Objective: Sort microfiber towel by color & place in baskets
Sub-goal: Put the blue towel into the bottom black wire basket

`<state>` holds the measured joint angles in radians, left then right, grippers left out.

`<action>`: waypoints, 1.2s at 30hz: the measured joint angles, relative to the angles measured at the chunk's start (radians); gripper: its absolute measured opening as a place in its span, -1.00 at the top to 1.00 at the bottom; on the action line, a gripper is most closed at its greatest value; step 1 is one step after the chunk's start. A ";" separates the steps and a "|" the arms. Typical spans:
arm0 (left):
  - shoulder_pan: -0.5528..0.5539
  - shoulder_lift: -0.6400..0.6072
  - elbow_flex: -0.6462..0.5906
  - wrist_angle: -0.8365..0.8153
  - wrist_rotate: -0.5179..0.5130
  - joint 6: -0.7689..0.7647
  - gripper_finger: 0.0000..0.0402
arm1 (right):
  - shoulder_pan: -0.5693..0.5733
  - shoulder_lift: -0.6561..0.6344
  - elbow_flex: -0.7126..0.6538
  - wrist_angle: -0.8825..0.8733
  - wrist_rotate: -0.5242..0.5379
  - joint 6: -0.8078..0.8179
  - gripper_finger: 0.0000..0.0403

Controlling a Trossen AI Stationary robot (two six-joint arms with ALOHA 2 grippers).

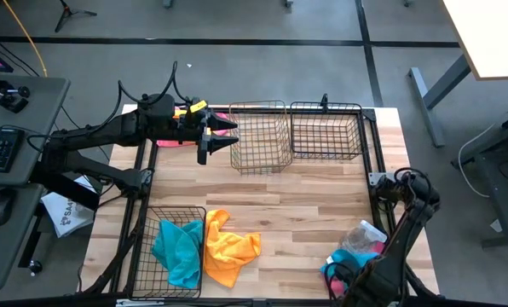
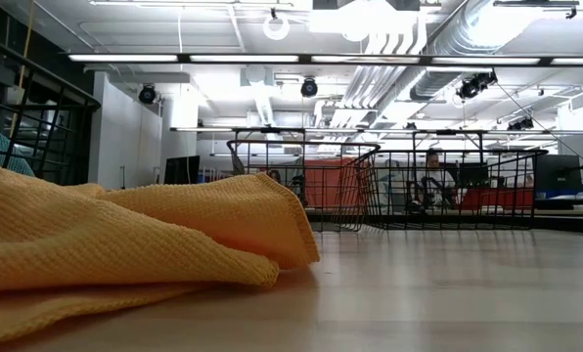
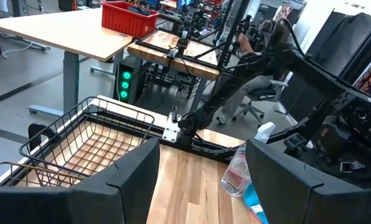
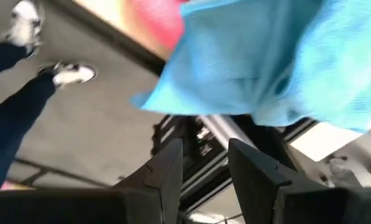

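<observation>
My left gripper (image 1: 218, 136) is open and empty above the table's far left, beside the left one of two empty wire baskets (image 1: 258, 136) (image 1: 326, 128); it also shows in the left wrist view (image 3: 201, 149). Pink (image 1: 164, 141) cloth lies under its arm. A third basket (image 1: 156, 223) at the near left holds a turquoise towel (image 1: 177, 251). An orange-yellow towel (image 1: 228, 251) lies on the table with one edge on that basket's rim. My right gripper (image 4: 204, 149) is open at the near right edge, just short of a turquoise towel (image 4: 266, 62) and a pink one (image 4: 157, 18).
A clear plastic bottle (image 1: 365, 234) lies beside the turquoise towel (image 1: 348, 260) at the near right. A black frame (image 1: 373, 162) runs along the table's sides. Bare wood lies between the baskets mid-table. A person's legs (image 4: 23, 106) show on the floor beyond the near edge.
</observation>
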<state>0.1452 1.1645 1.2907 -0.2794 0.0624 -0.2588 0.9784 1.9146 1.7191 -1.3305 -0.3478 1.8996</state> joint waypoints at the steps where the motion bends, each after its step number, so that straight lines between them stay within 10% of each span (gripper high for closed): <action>1: 0.000 0.000 0.000 0.000 0.000 0.000 -0.13 | 0.002 0.002 0.000 -0.003 0.012 0.005 0.39; 21: 0.000 0.000 0.000 -0.001 -0.024 0.000 -0.13 | 0.051 0.003 0.000 0.002 0.235 0.011 0.35; 36: 0.000 0.000 0.000 -0.001 -0.026 0.000 -0.13 | 0.052 0.003 0.000 -0.090 0.165 0.015 -0.50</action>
<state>0.1452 1.1645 1.2903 -0.2806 0.0360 -0.2584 1.0306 1.9179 1.7191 -1.4209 -0.1832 1.9143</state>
